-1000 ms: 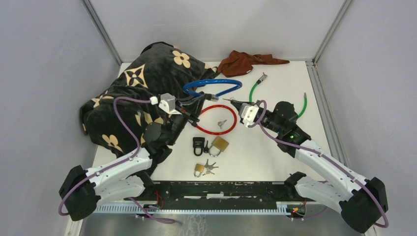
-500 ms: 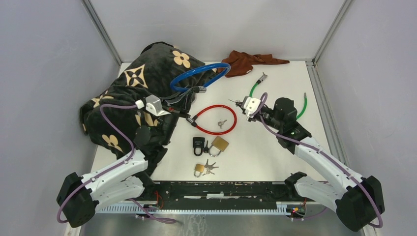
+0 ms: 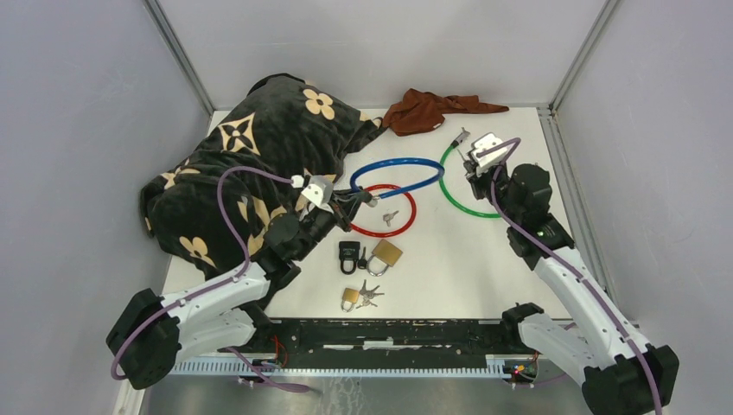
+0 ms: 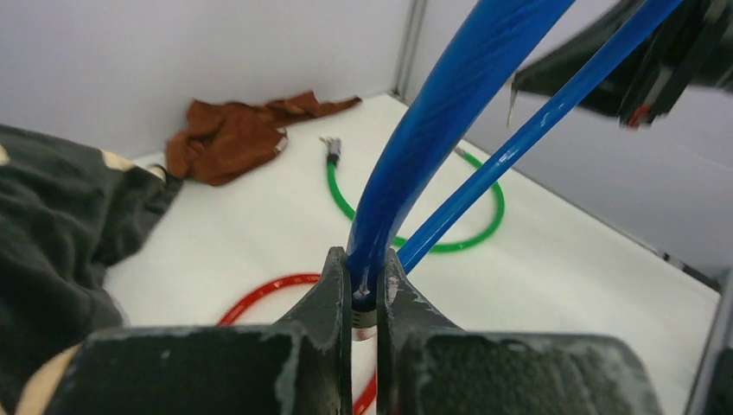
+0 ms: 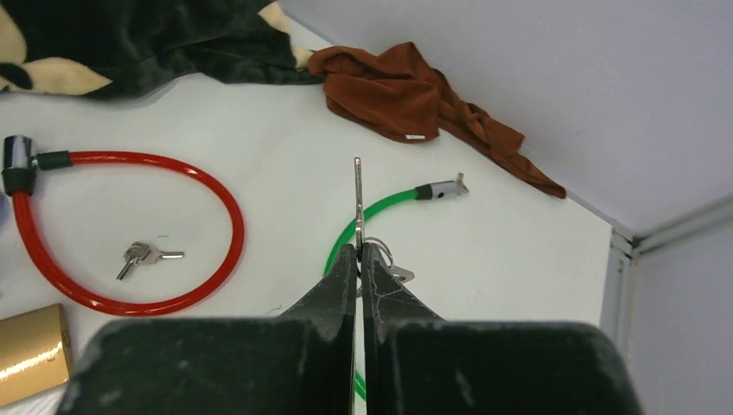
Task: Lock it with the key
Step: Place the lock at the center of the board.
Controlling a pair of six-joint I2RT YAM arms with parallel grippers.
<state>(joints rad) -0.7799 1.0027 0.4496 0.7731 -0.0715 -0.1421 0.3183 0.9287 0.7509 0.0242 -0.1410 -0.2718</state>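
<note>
Right wrist: right gripper (image 5: pixel 360 252) pinches the likely slippery key (image 5: pixel 357 194) by its bow, blade toward twelve o'clock; left gripper (image 4: pixel 364 259) clamps the springy blue cable lock (image 4: pixel 449 95).

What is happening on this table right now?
The left gripper is shut on the blue cable lock near its locking end. The right gripper pinches a key, blade forward, over the green cable lock. Key and blue cable lock are well apart; the key is already out of the lock.

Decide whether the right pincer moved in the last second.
Yes. The right pincer went from beside the red cable toward the far right, over the green cable.
</note>
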